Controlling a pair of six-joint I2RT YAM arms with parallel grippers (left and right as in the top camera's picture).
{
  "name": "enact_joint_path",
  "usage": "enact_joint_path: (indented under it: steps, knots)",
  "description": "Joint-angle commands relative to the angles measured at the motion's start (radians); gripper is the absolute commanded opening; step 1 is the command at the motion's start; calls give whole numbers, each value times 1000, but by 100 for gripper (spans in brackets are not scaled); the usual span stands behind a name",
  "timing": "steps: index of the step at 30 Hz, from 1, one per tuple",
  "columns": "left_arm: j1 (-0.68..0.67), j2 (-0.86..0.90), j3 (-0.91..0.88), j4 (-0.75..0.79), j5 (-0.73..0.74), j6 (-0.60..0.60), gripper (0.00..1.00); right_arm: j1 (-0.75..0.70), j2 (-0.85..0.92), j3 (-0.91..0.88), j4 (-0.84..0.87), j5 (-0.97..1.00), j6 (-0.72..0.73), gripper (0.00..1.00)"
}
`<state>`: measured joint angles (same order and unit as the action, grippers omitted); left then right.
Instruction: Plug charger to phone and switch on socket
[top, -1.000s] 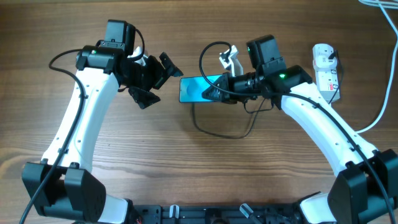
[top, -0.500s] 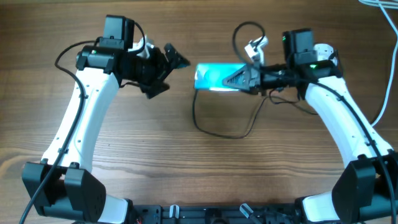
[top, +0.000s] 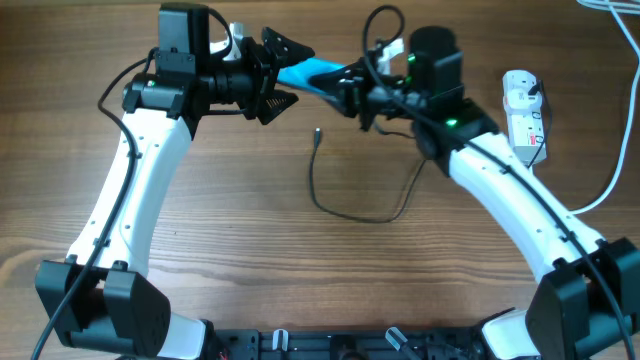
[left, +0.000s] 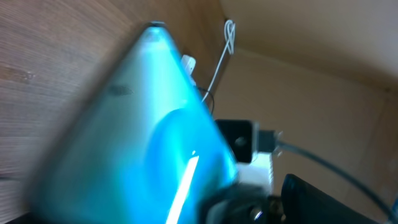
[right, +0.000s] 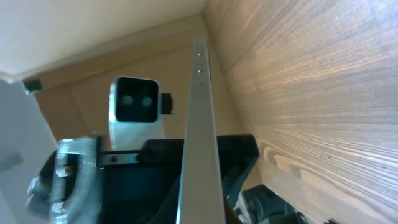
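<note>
The phone, teal-screened, is lifted off the table and tilted at the far middle. My right gripper is shut on its right end. In the right wrist view the phone shows edge-on, rising from the jaws. My left gripper is open, with its jaws spread around the phone's left end. The teal screen fills the left wrist view, blurred. The charger is a thin black cable looped on the table, and its plug tip lies free below the phone. The socket lies at the right.
A black plug sits in the white power strip. A white lead curves along the right edge of the wooden table. The two arms meet at the far middle.
My right gripper has raised the phone off the table and carried it left and away. My left gripper has moved right onto the phone's end. The charger's plug tip now lies uncovered.
</note>
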<state>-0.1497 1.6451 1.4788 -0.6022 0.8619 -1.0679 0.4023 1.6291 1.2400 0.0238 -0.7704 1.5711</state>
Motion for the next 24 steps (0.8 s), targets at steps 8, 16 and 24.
enact_joint_path:
  steps: [8,16,24]
  knots:
    - [-4,-22,13,35,-119,-184,63,60,3,13,146,164,105,4]
    - [-4,-22,13,42,-123,-250,39,60,3,13,177,122,104,4]
    - [-4,-22,13,50,-154,-266,34,61,3,13,182,92,173,4]
